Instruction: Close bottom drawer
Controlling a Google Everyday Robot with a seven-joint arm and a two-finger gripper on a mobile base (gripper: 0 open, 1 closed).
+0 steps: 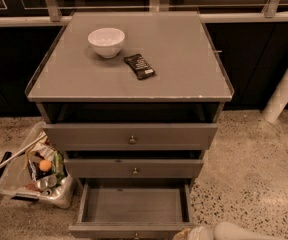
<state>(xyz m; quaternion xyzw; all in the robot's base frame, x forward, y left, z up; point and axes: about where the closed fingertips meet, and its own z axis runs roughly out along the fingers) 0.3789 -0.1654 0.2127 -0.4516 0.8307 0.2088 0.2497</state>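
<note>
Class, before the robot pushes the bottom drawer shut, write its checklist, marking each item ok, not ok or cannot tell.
1. The bottom drawer stands open, ready to push: ok.
2. Nothing inside it sticks up to jam: ok.
3. The gripper is at the drawer's right front corner, low in view: ok.
4. It is touching the drawer: cannot tell.
5. The floor bin is left of the drawer, apart from it: ok.
6. The bowl sits well back on top: ok.

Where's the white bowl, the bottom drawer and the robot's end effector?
white bowl (106,45): camera view, its outer side.
bottom drawer (133,205): camera view, its bare inside floor.
end effector (184,233): camera view, its wrist by the drawer's front right corner.
</note>
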